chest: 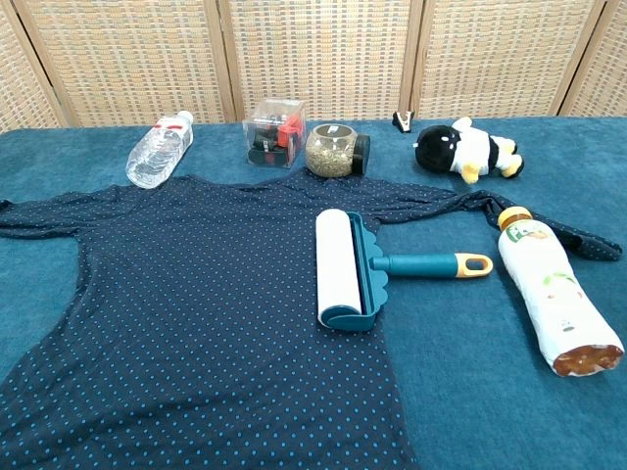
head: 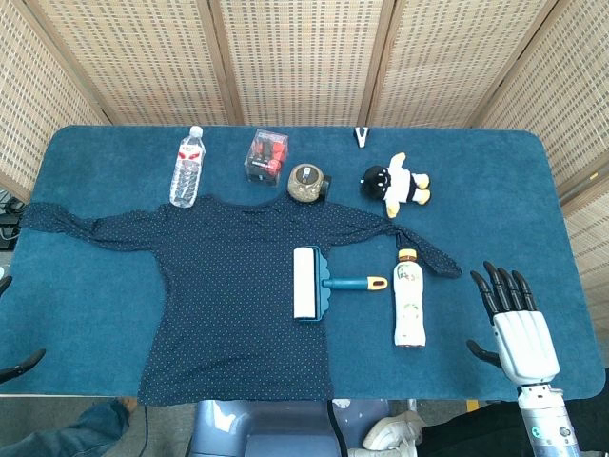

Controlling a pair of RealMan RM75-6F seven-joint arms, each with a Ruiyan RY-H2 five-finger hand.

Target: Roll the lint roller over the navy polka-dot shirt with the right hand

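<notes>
Right hand (head: 517, 326) empty, fingers spread, hovering over table edge. Lint roller (head: 319, 283) well left of it on navy polka-dot shirt (head: 228, 305); drink bottle (head: 408, 299) between.

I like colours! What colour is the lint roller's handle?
The lint roller has a teal handle with an orange tip; clearest in the chest view.

Navy polka-dot shirt (head: 233, 305) lies flat and spread out, sleeves stretched to either side, collar away from me. Lint roller (head: 328, 284) rests on the shirt's right edge: white roll lying on the fabric, teal handle with yellow tip sticking off the shirt toward my right. Nothing holds it.
</notes>
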